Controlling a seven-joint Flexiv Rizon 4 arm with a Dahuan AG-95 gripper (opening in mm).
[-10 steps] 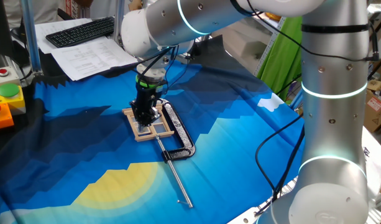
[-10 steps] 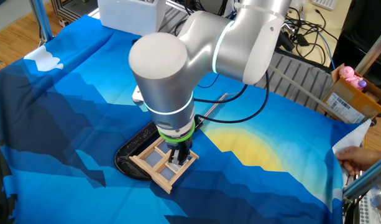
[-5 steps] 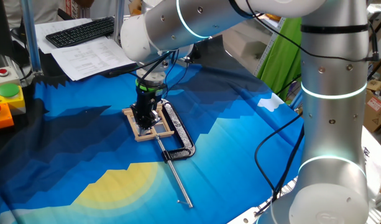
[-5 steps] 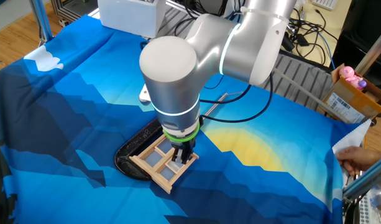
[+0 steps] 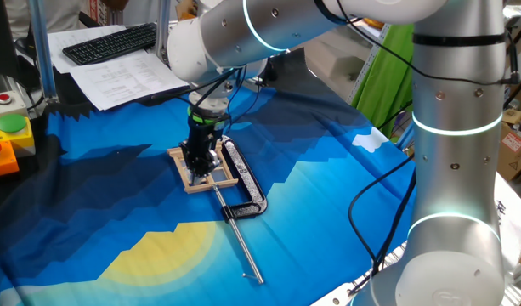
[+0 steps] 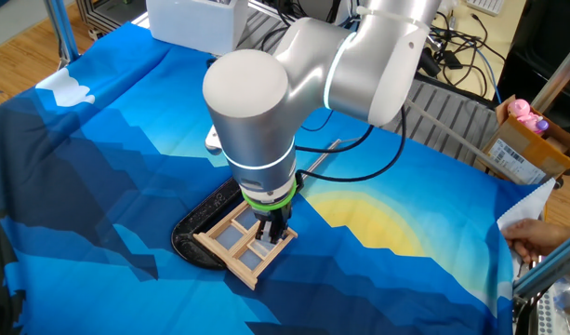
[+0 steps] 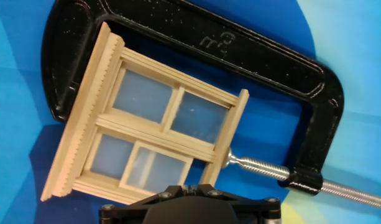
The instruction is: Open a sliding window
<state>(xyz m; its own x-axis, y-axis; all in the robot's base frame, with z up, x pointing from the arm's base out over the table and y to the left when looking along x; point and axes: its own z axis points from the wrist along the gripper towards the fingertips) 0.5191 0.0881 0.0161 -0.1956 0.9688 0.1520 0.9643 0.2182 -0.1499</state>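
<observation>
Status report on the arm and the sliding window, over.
Pincer down on the sliding window, jaw state not visible. Window flat on the cloth, held in the black C-clamp. Nothing else in the way.

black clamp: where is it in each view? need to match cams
One fixed view: black clamp left of centre, right of the tool.
The other fixed view: lower left, mostly hidden behind the arm.
Hand view: arcs across top and right.
Shared landmark: the sliding window it holds.
</observation>
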